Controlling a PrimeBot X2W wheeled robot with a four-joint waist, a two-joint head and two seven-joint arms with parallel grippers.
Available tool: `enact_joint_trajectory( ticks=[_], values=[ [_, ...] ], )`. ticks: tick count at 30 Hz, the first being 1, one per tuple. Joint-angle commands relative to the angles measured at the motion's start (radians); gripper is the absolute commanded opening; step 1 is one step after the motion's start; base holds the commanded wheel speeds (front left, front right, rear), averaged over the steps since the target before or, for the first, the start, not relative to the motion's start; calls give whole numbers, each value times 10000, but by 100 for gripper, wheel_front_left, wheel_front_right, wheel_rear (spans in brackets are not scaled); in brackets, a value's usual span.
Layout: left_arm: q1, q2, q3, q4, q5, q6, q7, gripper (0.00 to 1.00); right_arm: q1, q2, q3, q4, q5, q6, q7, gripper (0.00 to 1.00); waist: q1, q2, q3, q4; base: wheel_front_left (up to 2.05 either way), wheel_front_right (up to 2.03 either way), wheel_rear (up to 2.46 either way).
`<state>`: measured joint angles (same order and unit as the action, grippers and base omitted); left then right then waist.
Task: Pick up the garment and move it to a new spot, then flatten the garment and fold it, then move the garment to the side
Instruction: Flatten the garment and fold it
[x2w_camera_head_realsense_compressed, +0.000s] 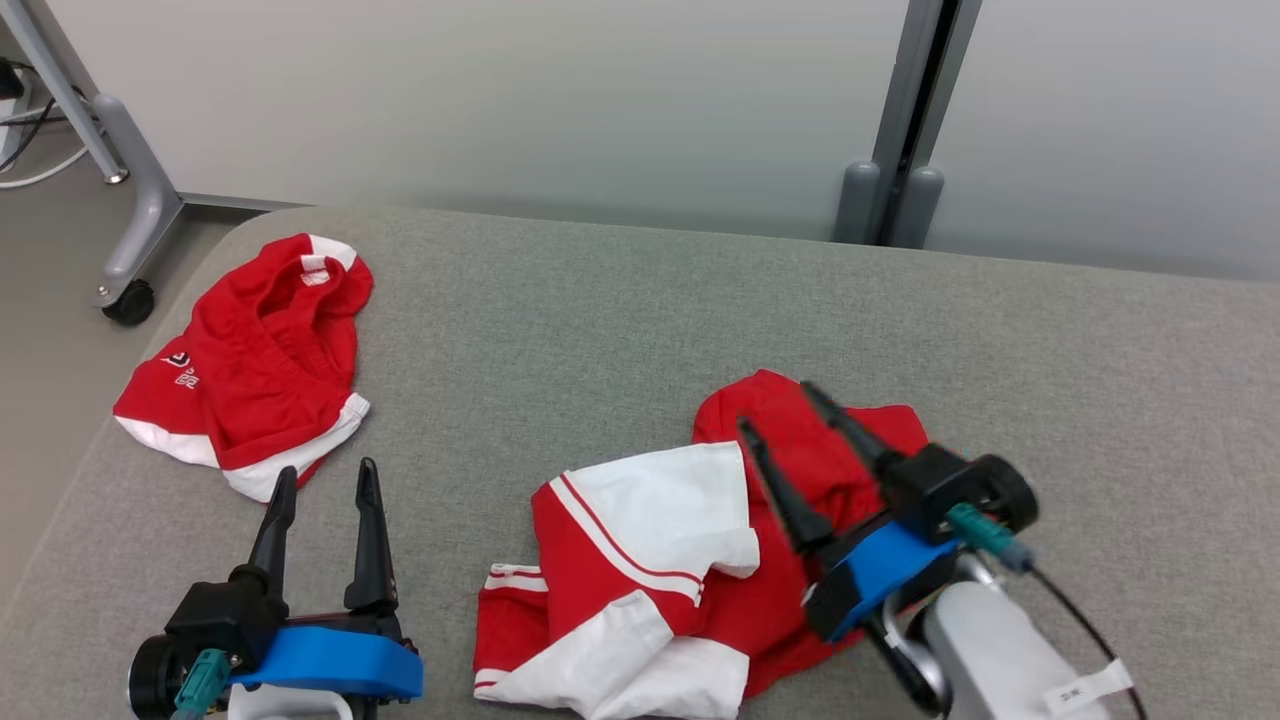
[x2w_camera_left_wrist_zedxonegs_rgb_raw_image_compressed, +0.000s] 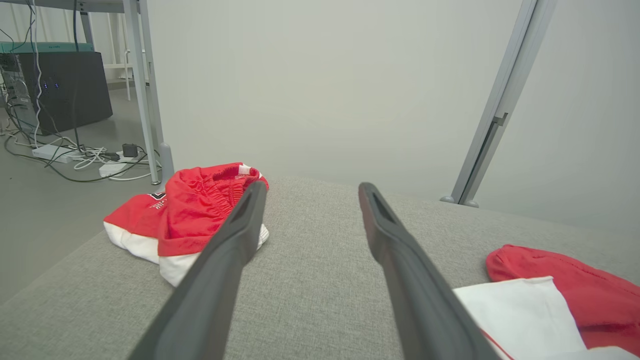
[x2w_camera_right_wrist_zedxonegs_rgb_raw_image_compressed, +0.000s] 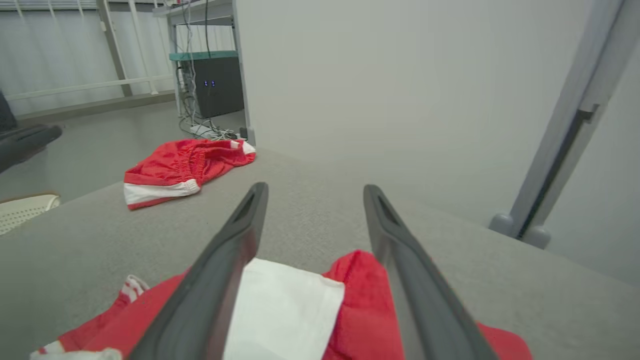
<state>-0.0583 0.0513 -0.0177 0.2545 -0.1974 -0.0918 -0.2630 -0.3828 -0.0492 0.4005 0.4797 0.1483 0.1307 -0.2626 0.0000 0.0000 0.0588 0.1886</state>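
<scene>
Garment of red-and-white fabric, crumpled at the near middle of the grey upholstered surface, under the right gripper, jaws spread and empty; left gripper likewise spread; 1 red-and-white shorts heap lying far left.

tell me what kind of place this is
Likely a robotics lab or office test room, not a home: a grey padded table with red shorts and a red-and-white garment laid out, a dark computer tower with tangled cables on the floor, and plain partition panels.
</scene>
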Motion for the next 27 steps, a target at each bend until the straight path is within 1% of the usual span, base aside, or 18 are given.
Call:
enact_joint_trajectory(
  ticks=[1, 3, 6, 8, 11, 14, 19, 24, 27],
  values=[
    [55, -14, 14, -47, 64, 6, -27, 100, 53, -26, -252, -16, -160, 2, -33, 100, 0, 0, -1, -31, 0, 0, 0],
    [60, -13, 49, -66, 67, -20, -27, 100, 45, -60, -1310, -38, -569, 2, -33, 100, 0, 0, 15, -69, 0, 0, 0],
    [53, -13, 33, -78, 84, -41, -27, 100, 146, -158, -2595, 73, -1094, 2, -33, 100, 0, 0, 24, -74, 0, 0, 0],
    [53, -13, -2, -87, 80, -54, -27, 100, 255, -252, -3239, 265, -1397, 2, 28, 100, 0, 0, 37, -55, 0, 0, 0],
    [21, -13, -38, -106, 67, -61, -27, 100, 341, -268, -3924, 493, -1778, 2, 126, 100, 0, 0, 84, -5, 0, 0, 0],
    [-42, -13, -49, -120, 41, -66, -27, 100, 481, -218, -4314, 856, -2060, 2, 231, 100, 0, 0, 164, 44, 0, 0, 0],
    [-147, -15, -94, -93, 21, -67, -27, 100, 538, -107, -4617, 1824, -2283, 2, 335, 100, 0, 0, 289, 137, 0, 0, 0],
    [-213, -13, -138, -73, -10, -62, -27, 100, 351, -40, -4727, 2982, -2449, 2, 320, 100, 0, 0, 385, 232, 0, 0, 0],
    [-228, -13, -127, -43, -12, -63, -28, 100, 229, -23, -4596, 3608, -2452, 2, 283, 100, 0, 0, 397, 241, 0, 0, 0]
  ],
)
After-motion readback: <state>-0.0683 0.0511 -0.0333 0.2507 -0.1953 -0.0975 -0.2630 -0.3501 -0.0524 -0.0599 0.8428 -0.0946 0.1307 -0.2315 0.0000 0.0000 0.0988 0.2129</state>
